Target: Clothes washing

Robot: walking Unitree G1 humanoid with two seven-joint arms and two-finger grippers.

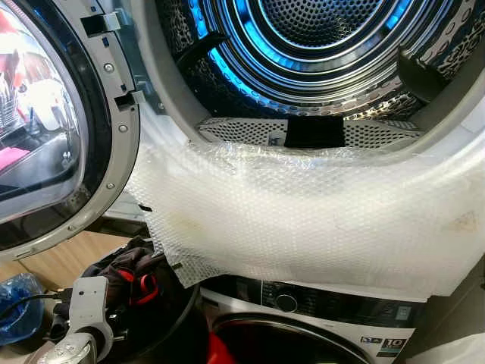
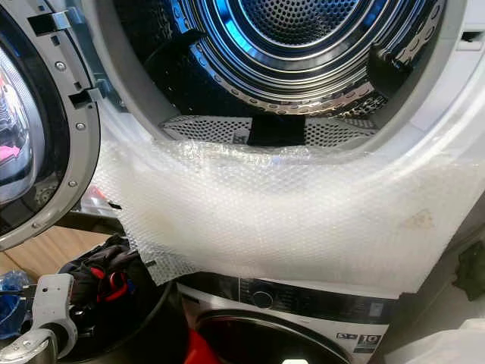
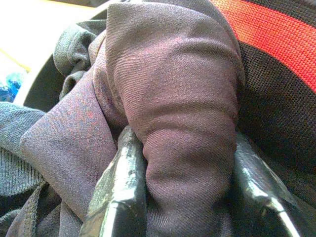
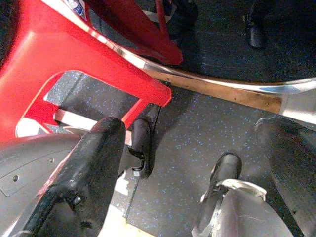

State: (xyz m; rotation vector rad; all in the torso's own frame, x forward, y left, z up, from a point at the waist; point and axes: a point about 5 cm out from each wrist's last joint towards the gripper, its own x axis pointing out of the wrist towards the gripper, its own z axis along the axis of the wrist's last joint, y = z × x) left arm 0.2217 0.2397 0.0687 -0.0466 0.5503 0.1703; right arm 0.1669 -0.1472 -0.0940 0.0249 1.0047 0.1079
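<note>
Pinching a fold of dark maroon garment (image 3: 182,113) btwn its two black fingers (image 3: 121,192), left gripper (image 3: 185,197) is working low in the black basket (image 1: 178,322) of clothes, below the open drum (image 1: 318,53). Bubble wrap (image 1: 318,220) is draping the drum's rim. Right gripper (image 4: 163,182) is hanging w/ jaws apart over speckled floor (image 4: 197,123).

Maroon garment (image 3: 177,113), red-striped black mesh cloth (image 3: 276,59); blue-lit perforated drum (image 1: 318,45); clear bubble wrap (image 1: 318,220); red stool (image 4: 84,64)
</note>
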